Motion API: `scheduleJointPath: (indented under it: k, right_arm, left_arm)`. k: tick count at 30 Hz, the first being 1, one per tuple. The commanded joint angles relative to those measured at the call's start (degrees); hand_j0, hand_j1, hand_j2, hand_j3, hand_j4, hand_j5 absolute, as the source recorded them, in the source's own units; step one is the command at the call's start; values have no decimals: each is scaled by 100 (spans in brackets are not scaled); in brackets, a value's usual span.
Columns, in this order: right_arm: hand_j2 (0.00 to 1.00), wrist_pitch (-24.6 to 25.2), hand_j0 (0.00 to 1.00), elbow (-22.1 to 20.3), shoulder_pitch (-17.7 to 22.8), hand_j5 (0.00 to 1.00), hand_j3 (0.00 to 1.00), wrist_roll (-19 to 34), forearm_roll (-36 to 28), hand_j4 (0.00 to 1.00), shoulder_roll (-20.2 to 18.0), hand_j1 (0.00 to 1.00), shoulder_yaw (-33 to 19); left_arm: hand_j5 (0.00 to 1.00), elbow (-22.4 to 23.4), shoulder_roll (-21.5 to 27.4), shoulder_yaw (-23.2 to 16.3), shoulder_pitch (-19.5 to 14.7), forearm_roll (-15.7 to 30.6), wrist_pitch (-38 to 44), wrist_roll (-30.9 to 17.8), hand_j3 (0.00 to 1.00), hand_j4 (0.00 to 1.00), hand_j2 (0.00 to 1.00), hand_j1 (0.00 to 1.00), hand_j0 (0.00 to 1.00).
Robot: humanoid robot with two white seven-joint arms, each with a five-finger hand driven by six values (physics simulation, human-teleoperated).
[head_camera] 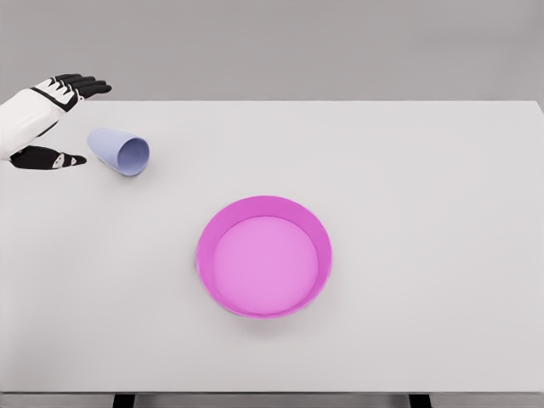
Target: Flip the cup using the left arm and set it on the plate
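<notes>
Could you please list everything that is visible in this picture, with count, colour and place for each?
cup: one, pale lavender-blue, lying on its side at the table's far left, its opening turned toward the camera and to the right
plate: one, magenta-pink with a raised rim, empty, near the middle of the table, toward the front
table: one, white, filling most of the view, with dark legs showing at the bottom edge
left hand: one, white with black fingers, at the far left edge just beside the cup, fingers spread, holding nothing
</notes>
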Motion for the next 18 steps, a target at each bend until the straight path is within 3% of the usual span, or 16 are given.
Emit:
scheduleJointPath:
  k: [1, 13, 18]
  right_arm:
    - [100, 0, 100, 0, 0, 100, 100, 2, 3, 100, 0, 100, 3]
    - [100, 0, 100, 9, 9, 100, 100, -7, -6, 100, 0, 100, -6]
    - [100, 0, 100, 9, 9, 100, 100, -7, -6, 100, 0, 100, -5]
  left_arm:
    - [100, 0, 11, -8, 0, 26, 4, 2, 100, 100, 100, 100, 100]
    - [100, 0, 11, -25, -70, -291, 4, -85, 100, 100, 100, 100, 100]
    - [100, 114, -68, -174, -220, -765, 4, -297, 100, 100, 100, 100, 100]
